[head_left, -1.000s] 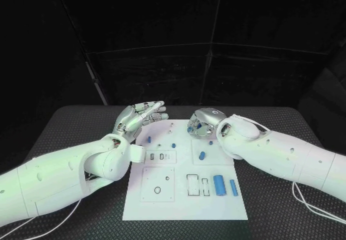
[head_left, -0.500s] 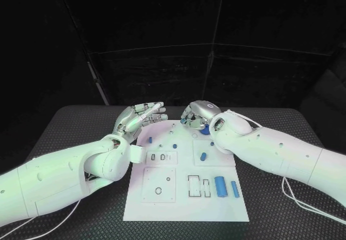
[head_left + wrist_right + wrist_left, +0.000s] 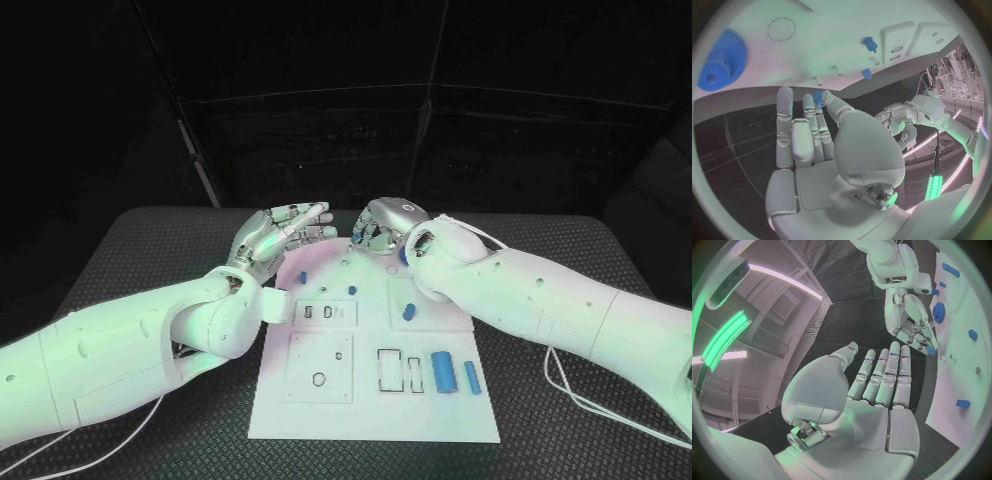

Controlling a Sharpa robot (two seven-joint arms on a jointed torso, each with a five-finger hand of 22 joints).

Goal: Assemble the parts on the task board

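Task board [image 3: 375, 400] lying mid-surface, blue parts [image 3: 441, 372] sitting at its four o'clock. Left robot hand [image 3: 281, 235] hovering empty, fingers straight. Right robot hand [image 3: 378, 232] pinching a small blue part [image 3: 819, 96] at the board's twelve o'clock edge.

Not much going on besides the main stuff, just the black table [image 3: 130, 262] with that bumpy rubbery mat texture, showing at 9 and 3 o'clock. Behind it a black backdrop [image 3: 548, 70] fills the whole 12 o'clock side, with a slanted thin rod [image 3: 195, 160] at 11 and an upright seam [image 3: 420, 140] near 12. A thin white cable [image 3: 574, 393] loops on the mat at 4 o'clock.
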